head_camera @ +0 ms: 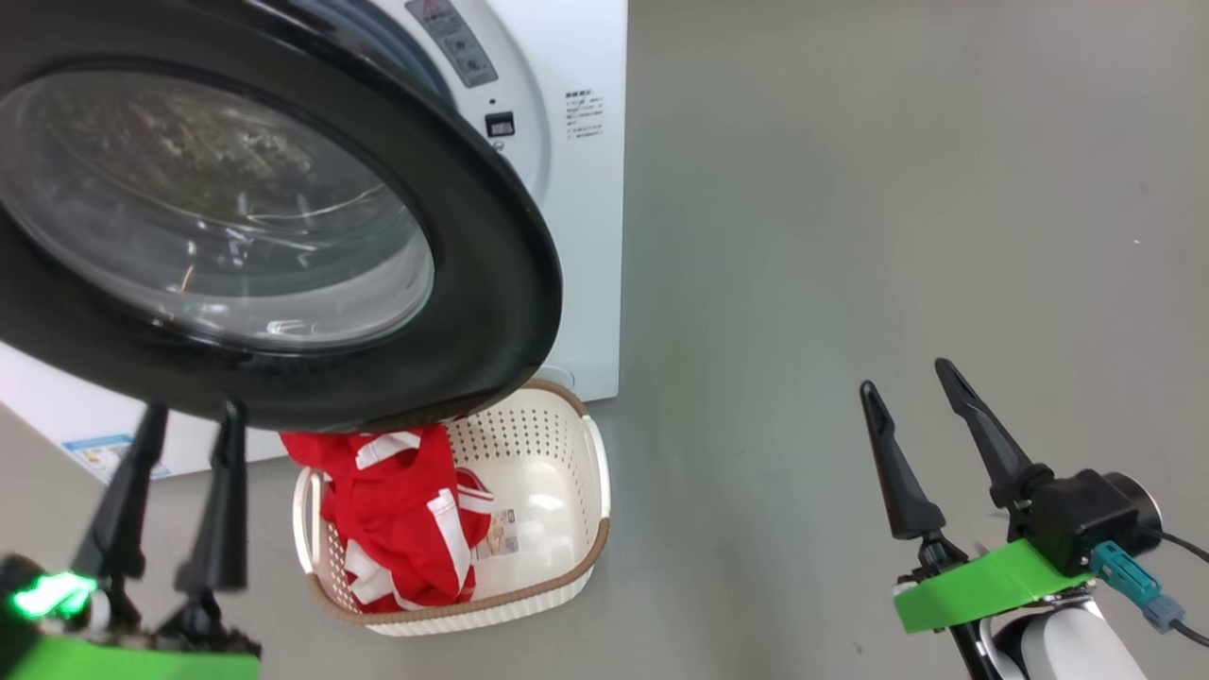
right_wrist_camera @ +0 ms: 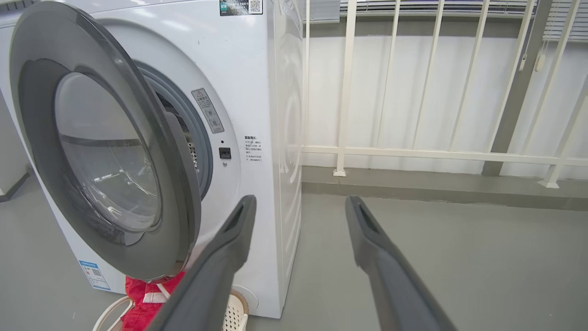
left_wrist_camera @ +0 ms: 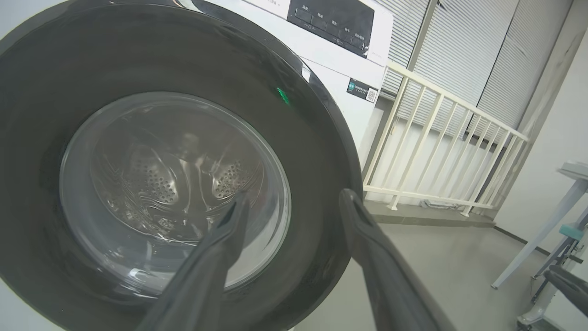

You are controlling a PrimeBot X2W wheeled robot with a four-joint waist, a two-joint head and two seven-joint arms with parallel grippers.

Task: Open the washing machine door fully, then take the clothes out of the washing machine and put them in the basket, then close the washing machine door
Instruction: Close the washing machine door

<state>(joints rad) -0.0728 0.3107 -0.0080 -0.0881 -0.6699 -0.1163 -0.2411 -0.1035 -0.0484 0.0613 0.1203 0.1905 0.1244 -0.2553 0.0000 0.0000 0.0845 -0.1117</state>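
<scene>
The machine (head_camera: 590,236) stands at the upper left of the head view, white front toward the robot. The door (head_camera: 501,283) is part-way swung. In the right wrist view it is hinged at the left of the opening, and its free right edge stands off the front, with the grey ring (right_wrist_camera: 206,151) showing in the gap. It is neither latched nor wide open.

Under the door's lower rim the basket (head_camera: 567,444) sits on the floor (head_camera: 850,236) just before the machine. The clothes (head_camera: 397,510) are heaped in its left half. Through the glass the drum (left_wrist_camera: 158,181) looks bare, so I judge only the closing is left.

The left gripper (head_camera: 194,408) hangs just beneath the door's lower rim, its 2 fingers spread wide with nothing between them. Its wrist view faces the door's outer side, 1 fingertip over the glass and 1 over the black rim. The right gripper (head_camera: 906,375) is also spread wide and empty, well apart to the right over the floor.

The door lies straight ahead of the left fingers, so the left arm is the nearer. A push is best placed on the rim toward the free right edge, away from the hinge.
</scene>
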